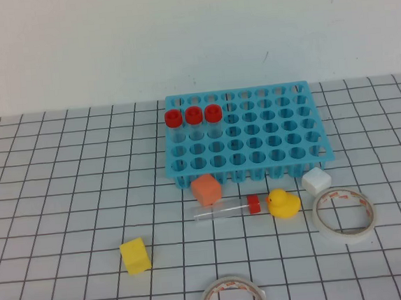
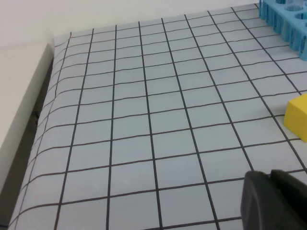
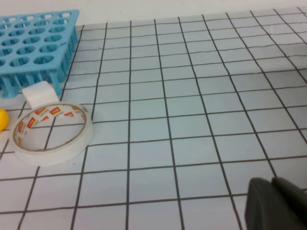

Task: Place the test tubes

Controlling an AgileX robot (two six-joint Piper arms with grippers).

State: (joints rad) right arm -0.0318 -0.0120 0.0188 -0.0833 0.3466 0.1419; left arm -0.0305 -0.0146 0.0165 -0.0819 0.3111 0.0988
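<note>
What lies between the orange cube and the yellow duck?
In the high view, a red-capped test tube lies flat between orange cube and duck. The left gripper and right gripper hang shut over the mat.

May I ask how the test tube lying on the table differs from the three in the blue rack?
The loose tube lies flat in front of the rack; the racked tubes stand upright in its holes. The loose tube's cap points sideways at the duck; the racked tubes' caps face up. All share clear bodies and red caps. The left gripper and right gripper, both shut, sit low over bare mat, away from both.
</note>
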